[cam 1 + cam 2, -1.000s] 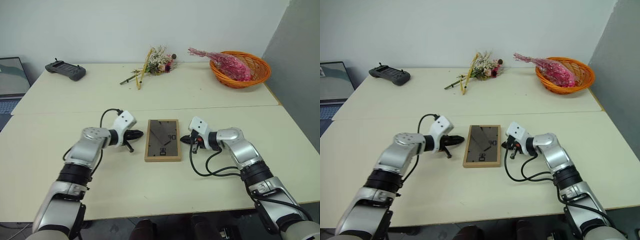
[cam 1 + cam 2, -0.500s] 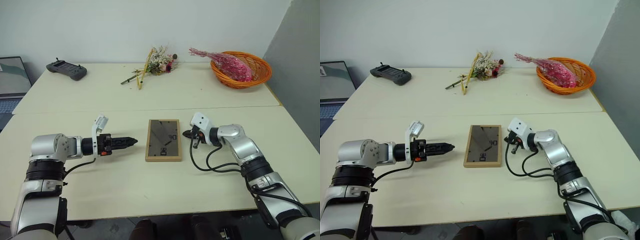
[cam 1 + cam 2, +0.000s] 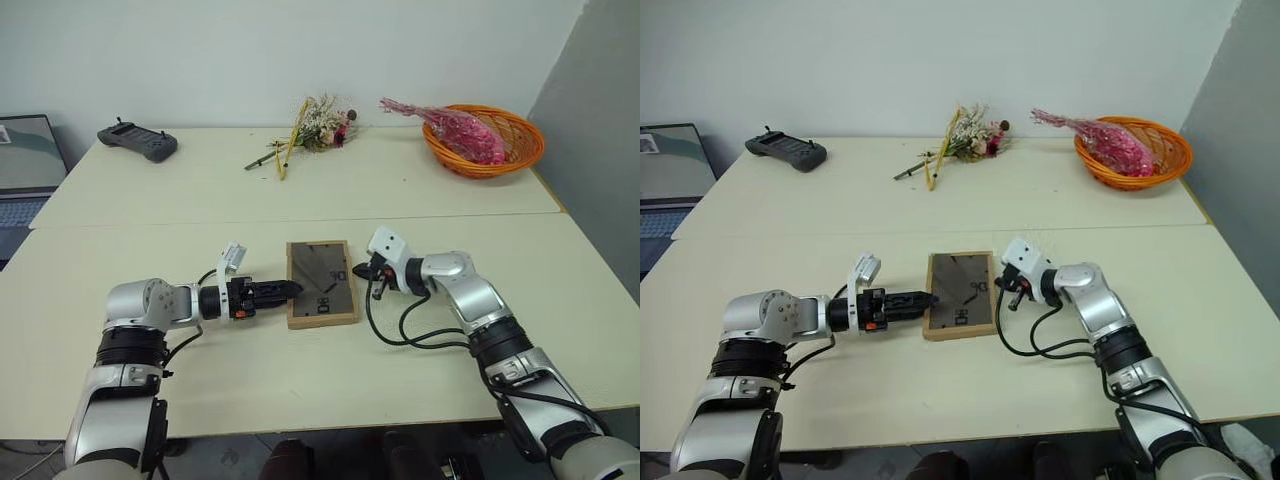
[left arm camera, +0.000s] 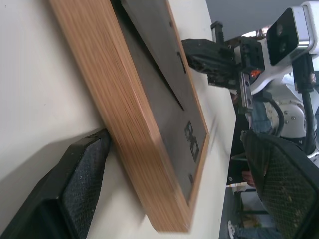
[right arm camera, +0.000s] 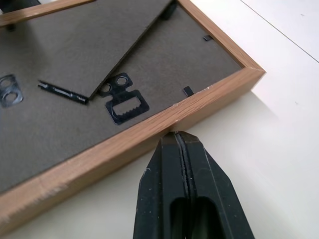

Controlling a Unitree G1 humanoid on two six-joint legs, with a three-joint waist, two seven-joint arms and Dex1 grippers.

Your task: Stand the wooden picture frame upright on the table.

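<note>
The left gripper [image 3: 290, 290] is spread wide, one finger [image 4: 75, 189] low against the near edge of the wooden picture frame [image 3: 321, 282], the other finger [image 4: 286, 184] above it. Opposite, the right gripper [image 5: 178, 137] is pressed together, its tip touching the far edge. Between them the frame lies back-up on the table [image 3: 300, 390] (stand folded flat). It looks light and rigid; pinch the wooden rim, since smooth wood may skid on the tabletop.

Looks like a lab/test room: bare white wall behind the table [image 3: 300, 190]; handheld controller [image 3: 137, 141] at its far left corner; laptop [image 3: 25, 160] just beyond that edge.
</note>
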